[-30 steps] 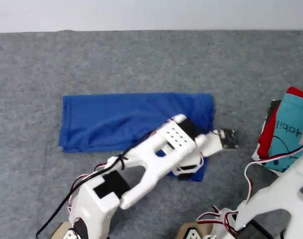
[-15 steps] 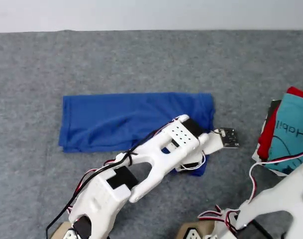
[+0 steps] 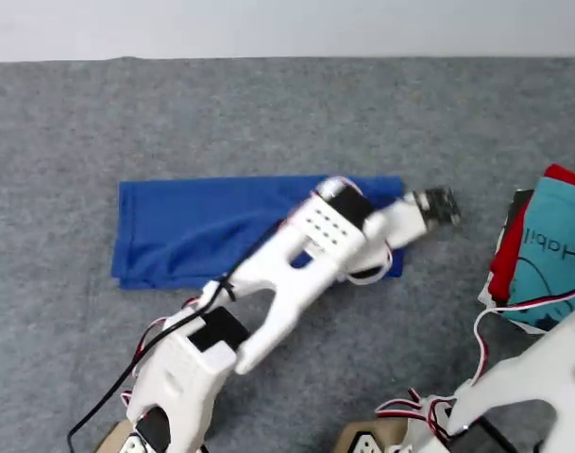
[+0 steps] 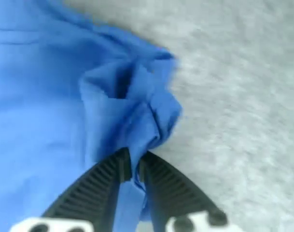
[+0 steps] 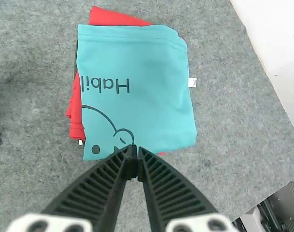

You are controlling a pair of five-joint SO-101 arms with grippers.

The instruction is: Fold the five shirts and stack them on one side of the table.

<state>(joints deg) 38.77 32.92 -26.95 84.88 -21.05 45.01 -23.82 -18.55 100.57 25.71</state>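
At the middle of the worktop point(image 3: 268, 104), the left claw point(image 4: 134, 158) pinched the blue shirt point(image 3: 202, 226) by one end.
Its jaws were clamped on a bunched edge at the shirt's right end, a grip that looked meant for carrying that end across for another fold, since the shirt lay as a long strip, only partly folded. Over at the right side, the right claw point(image 5: 133, 151) hung pressed together and empty above a teal shirt point(image 5: 134, 87) lying folded on a red shirt point(image 5: 113, 17), parked clear of the work, I guessed.
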